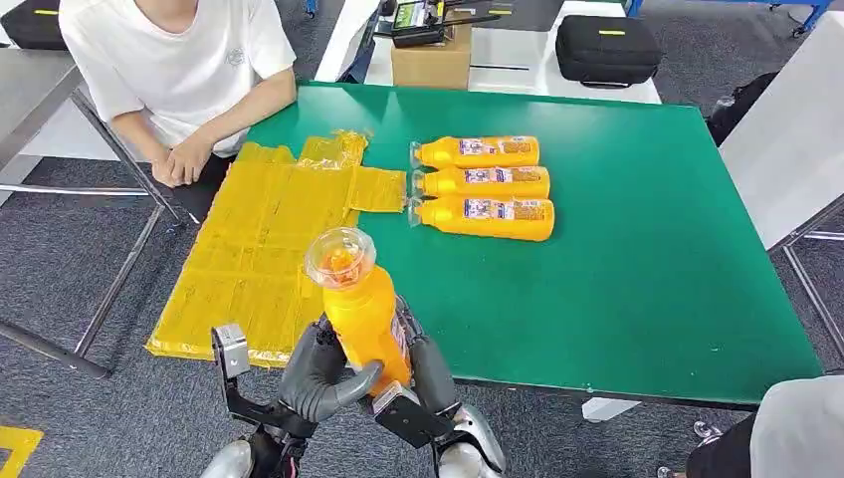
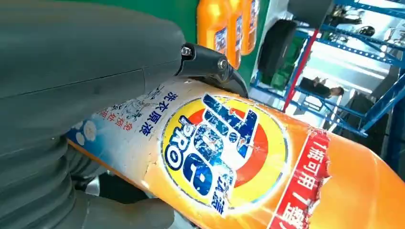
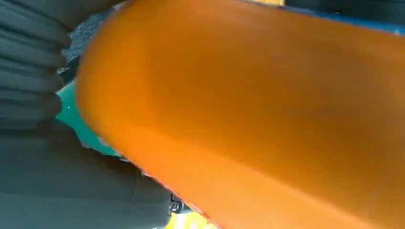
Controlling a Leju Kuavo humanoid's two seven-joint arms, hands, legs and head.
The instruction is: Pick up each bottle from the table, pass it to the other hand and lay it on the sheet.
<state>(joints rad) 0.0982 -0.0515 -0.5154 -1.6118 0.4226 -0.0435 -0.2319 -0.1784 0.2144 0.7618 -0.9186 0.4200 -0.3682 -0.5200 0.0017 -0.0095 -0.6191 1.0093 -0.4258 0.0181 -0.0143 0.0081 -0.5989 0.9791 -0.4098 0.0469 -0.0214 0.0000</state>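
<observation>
An orange detergent bottle (image 1: 362, 312) with a clear cap stands upright in the air just off the table's near edge, between my two hands. My left hand (image 1: 320, 374) wraps its thumb across the bottle's lower front. On the bottle's other side my right hand (image 1: 432, 372) presses against it. In the left wrist view the bottle's label (image 2: 224, 152) lies against my left hand (image 2: 71, 95). The bottle's orange body (image 3: 267, 109) lies close against my right hand (image 3: 43, 162) in the right wrist view. Three more bottles (image 1: 485, 183) lie side by side mid-table. The yellow sheet (image 1: 261, 244) covers the table's left part.
A person sits at the table's far left corner, hands (image 1: 179, 159) resting near the sheet's far edge. A cardboard box (image 1: 430, 60) and a black case (image 1: 605, 48) stand beyond the green table (image 1: 647, 279). Another person's grey sleeve (image 1: 801, 428) is at the lower right.
</observation>
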